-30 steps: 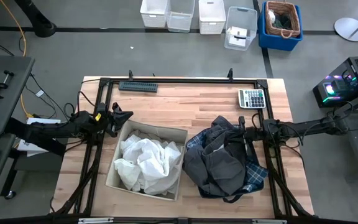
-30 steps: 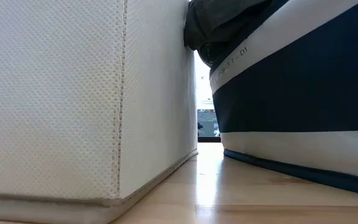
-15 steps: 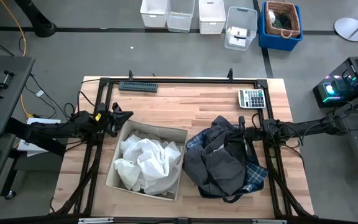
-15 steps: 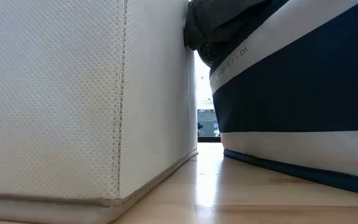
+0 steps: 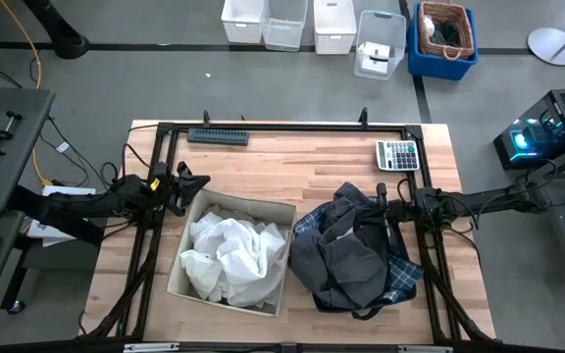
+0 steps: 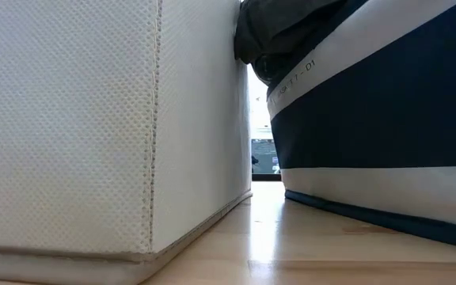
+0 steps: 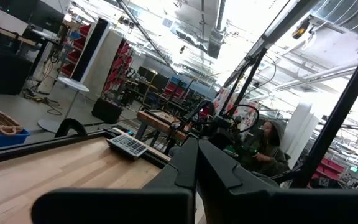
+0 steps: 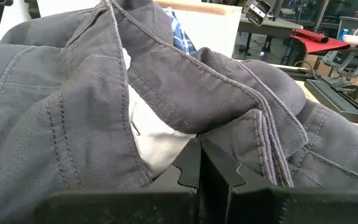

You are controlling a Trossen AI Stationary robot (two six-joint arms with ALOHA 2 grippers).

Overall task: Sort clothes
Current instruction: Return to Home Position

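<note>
Right pincer has its fingers pressed together on nothing. The tips sit just short of the grey garment, which heaps over the navy bin. From that I judge the drop finished, with the arm hanging at the bin's far right edge, clear of the load. Under the grey folds a plaid shirt peeps out at the near right side, so both dark pieces share one bin.

Close beside it, with only a narrow gap between the walls in the low view, the beige bin holds the white garment. It is crumpled and fills the bin. I cannot pick out a tan piece apart from it.

At that bin's far left corner hovers the left pincer, likewise closed and empty, pointing across the counter. No cloth lies loose on the wood, so the sorting looks done and both arms seem parked out of the way. Farther back a calculator sits near the far right corner.
</note>
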